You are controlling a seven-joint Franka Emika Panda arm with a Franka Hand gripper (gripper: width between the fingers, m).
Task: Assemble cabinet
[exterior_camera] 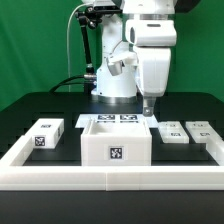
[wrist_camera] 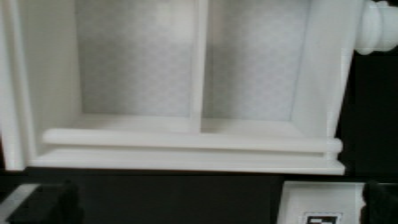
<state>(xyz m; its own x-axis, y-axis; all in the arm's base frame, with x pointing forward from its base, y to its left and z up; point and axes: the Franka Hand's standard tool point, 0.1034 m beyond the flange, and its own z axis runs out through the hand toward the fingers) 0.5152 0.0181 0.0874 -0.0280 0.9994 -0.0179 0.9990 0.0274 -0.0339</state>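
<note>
The white boxy cabinet body point(exterior_camera: 116, 142) stands near the front rim, open side up, with a marker tag on its front. The wrist view looks down into it point(wrist_camera: 196, 90) and shows a middle divider and one rounded ledge. A small white tagged block point(exterior_camera: 45, 135) lies at the exterior view's left. Two flat white tagged pieces point(exterior_camera: 172, 133) point(exterior_camera: 203, 130) lie at the right. One tagged piece point(wrist_camera: 331, 203) shows in the wrist view beside one finger. My gripper point(exterior_camera: 148, 108) hangs open and empty above the table, just behind the body's right corner. Its fingers are dark, at the wrist frame's edges point(wrist_camera: 210, 206).
The marker board point(exterior_camera: 112, 120) lies flat behind the cabinet body. A long white rim point(exterior_camera: 110, 178) runs along the table's front and sides. The arm's base point(exterior_camera: 112, 85) stands at the back, in front of a green backdrop.
</note>
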